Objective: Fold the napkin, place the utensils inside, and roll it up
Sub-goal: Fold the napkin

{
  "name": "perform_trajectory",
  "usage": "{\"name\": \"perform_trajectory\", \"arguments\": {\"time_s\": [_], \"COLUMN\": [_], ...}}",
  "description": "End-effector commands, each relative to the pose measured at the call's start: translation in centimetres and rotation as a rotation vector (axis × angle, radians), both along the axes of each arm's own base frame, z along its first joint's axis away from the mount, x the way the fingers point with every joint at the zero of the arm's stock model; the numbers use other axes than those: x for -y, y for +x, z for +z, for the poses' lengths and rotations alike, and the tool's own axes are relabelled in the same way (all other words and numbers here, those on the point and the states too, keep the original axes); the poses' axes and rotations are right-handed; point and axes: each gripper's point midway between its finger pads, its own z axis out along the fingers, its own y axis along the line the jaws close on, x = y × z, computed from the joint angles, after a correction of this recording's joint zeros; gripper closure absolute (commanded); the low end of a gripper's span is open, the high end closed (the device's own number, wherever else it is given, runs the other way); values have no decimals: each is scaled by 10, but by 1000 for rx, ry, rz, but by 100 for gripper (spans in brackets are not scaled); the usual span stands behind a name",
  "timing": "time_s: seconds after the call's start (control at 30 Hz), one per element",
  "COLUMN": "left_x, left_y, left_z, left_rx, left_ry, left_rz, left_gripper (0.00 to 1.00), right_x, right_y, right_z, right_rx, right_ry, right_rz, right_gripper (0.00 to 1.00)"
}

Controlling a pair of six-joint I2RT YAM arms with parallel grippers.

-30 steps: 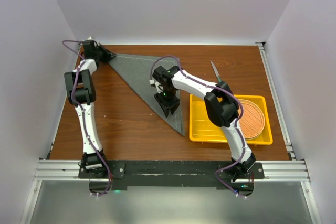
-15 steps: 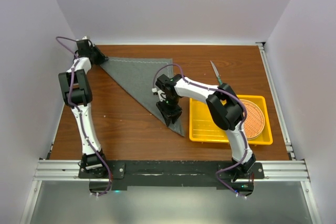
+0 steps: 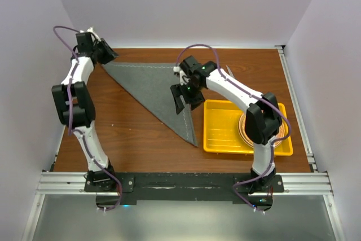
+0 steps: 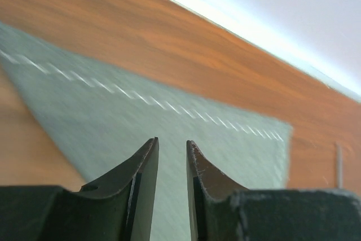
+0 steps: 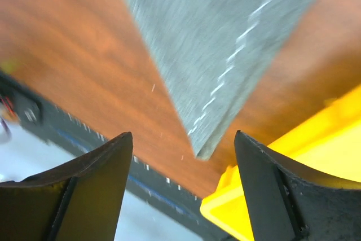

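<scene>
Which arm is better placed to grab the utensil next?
Right. The right fingers, open, hover over the napkin, nearer the utensil; the left fingers sit at its far-left corner.

**Desk:** The left arm [image 3: 79, 91] and right arm [image 3: 237, 90] are showing white links, black joints and purple cables [image 3: 63, 29] trailing alongside.

**Photographer:** Green lights [image 3: 188, 87] are glowing near the right wrist, and black curved fingers [image 4: 141, 179] are tapering thin.

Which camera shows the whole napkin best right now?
Top external: the napkin lies almost whole there, a folded triangle. Left wrist shows only a blurred part with one stitched edge; right wrist only its near tip.
</scene>
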Motion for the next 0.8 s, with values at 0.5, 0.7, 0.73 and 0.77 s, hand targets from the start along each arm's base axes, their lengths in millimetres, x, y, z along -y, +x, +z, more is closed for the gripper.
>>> {"name": "perform_trajectory", "arguments": {"time_s": [0.5, 0.7, 0.73, 0.77], "left_x": [157, 148, 147, 146], "left_y": [-286, -298, -295, -289], "left_z": [63, 81, 84, 104], "left_rx": [8, 0, -1, 35], "left_ry": [-75, -56, -46, -36], "left_rz": [-323, -269, -266, -267], "left_gripper": [56, 56, 55, 55], "right_x": [177, 228, 234, 234], "right_y": [212, 215, 215, 213], "right_z": [8, -22, -29, -35], "right_rx": [319, 308, 292, 277], "right_ry": [-188, -284, -292, -282], "right_rz": [-449, -418, -418, -404], "right_gripper": [9, 12, 13, 14]}}
